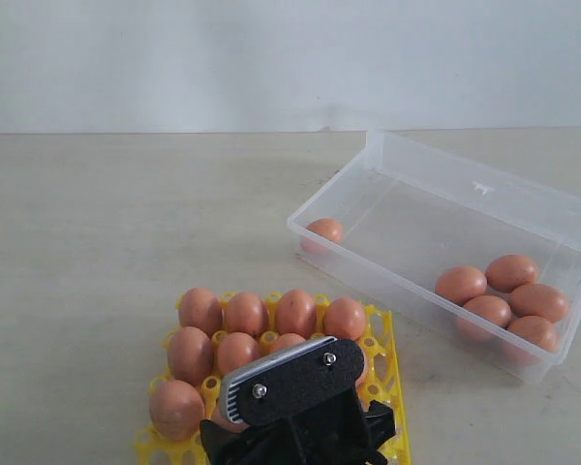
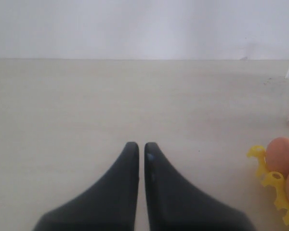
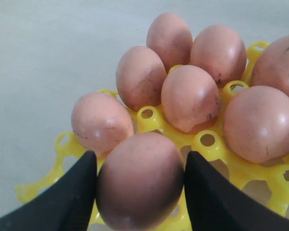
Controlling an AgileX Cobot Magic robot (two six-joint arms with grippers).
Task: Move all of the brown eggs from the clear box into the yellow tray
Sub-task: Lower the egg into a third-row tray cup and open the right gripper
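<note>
Egg (image 3: 140,192) in right tool (image 3: 139,161) at tray (image 3: 149,120) edge

On desk (image 1: 97,242): tray (image 1: 389,373) front-left, box (image 1: 484,184) behind-right.
In tray, eggs (image 1: 295,312) fill rear rows; right end effector (image 3: 139,159) over near edge, gripped egg (image 3: 139,192) between its fingers. In box: lone egg (image 1: 324,231) left corner, five-egg cluster (image 1: 489,308) right end.

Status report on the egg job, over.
Left gripper shut, idle. Right gripper gripping brown egg at yellow tray. Six eggs in clear box. Nothing blocking.

Beige table (image 1: 126,223) under a clear box (image 1: 407,281) and yellow tray (image 1: 389,373)
</note>
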